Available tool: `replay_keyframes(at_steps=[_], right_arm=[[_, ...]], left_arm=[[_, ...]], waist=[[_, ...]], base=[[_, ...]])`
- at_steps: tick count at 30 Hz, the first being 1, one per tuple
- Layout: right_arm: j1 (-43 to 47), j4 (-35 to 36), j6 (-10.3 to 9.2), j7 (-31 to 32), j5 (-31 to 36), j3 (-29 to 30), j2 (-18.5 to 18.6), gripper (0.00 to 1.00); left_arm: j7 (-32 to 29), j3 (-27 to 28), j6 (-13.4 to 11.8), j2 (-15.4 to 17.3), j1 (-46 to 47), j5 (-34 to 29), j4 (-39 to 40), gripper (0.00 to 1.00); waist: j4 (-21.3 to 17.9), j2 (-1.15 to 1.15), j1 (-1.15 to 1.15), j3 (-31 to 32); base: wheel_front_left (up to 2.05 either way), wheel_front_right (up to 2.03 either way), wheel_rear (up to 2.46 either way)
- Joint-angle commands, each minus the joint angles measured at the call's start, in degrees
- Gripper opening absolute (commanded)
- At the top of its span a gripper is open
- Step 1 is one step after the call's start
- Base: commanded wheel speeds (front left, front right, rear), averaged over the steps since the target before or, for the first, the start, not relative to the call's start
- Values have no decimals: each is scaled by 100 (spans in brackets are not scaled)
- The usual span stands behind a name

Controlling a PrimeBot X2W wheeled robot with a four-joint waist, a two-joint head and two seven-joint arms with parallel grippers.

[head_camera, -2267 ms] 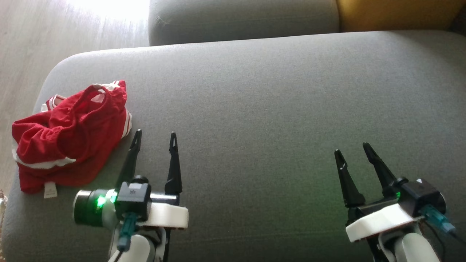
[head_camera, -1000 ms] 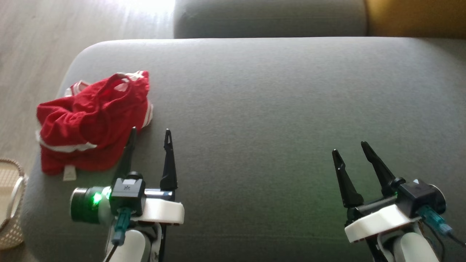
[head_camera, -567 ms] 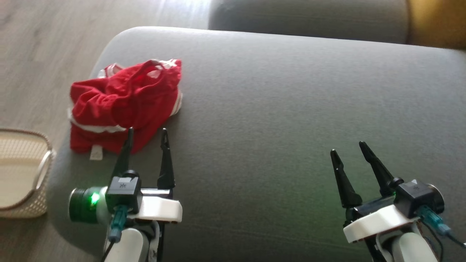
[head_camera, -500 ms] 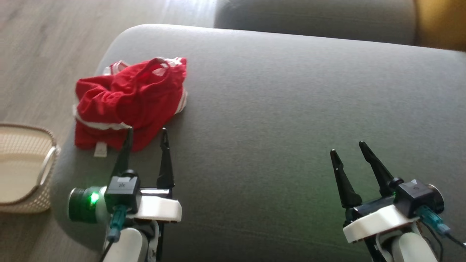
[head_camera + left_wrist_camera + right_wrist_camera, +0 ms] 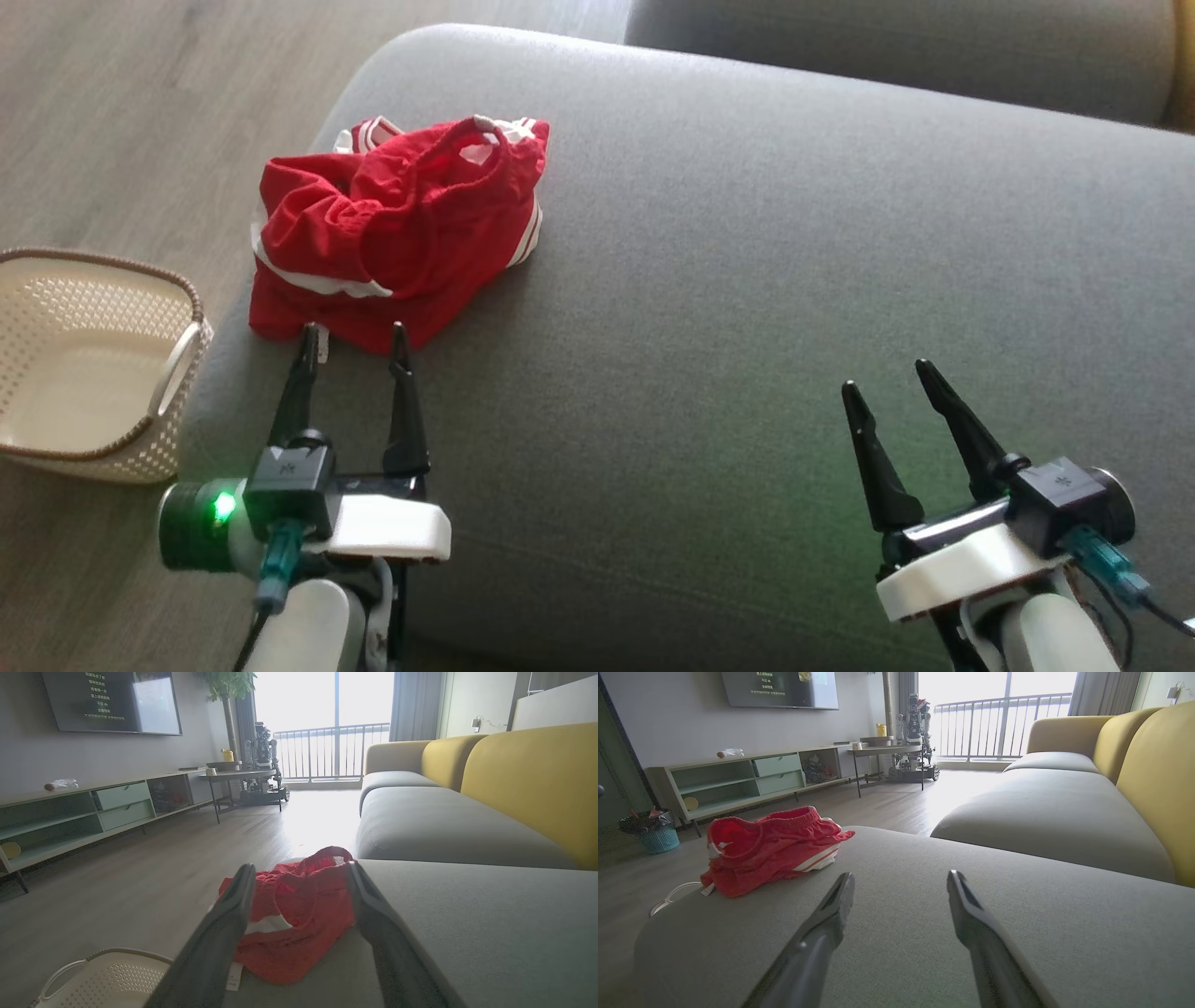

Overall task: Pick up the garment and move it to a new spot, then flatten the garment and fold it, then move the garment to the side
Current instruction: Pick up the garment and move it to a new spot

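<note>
Red garment [image 5: 299,914] between spread fingers [image 5: 224,938]

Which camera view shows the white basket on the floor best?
The head view: the basket shows nearly whole, open top and handle, beside the couch. The left wrist view catches part of its rim at the bottom left. The right wrist view gives a thin white loop past the couch's edge.

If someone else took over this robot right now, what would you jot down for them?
Left claw: open, empty, tips at the near edge of the garment.
Right claw: open, empty, over bare sofa.
Garment: crumpled at the sofa's left end; basket on the floor beside it.
Done: nothing yet.
Left: pick up, move, flatten, fold, set aside.
</note>
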State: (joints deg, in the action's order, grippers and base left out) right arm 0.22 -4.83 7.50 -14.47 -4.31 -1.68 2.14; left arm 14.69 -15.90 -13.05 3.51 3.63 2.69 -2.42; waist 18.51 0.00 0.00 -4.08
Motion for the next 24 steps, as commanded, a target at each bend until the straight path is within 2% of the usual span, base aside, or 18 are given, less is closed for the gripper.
replay_keyframes(at_steps=[1,8,14,24], right_arm=[[-300,225,-1,-52,65,-142,74,100],[-436,254,-1,-52,176,-178,74,100],[-600,292,-1,-52,350,-159,74,100],[-1006,396,-1,-52,653,-100,74,100]], left_arm=[[30,207,23,-3,142,39,140,100],[30,510,100,-30,514,137,-31,100],[30,903,303,29,1297,131,-376,100],[30,1476,788,191,3037,356,-2002,100]], waist=[[11,0,0,-48],[-74,0,0,-462],[-183,0,0,-987],[-389,0,0,-1937]], base=[[0,0,0],[0,0,0],[0,0,0],[0,0,0]])
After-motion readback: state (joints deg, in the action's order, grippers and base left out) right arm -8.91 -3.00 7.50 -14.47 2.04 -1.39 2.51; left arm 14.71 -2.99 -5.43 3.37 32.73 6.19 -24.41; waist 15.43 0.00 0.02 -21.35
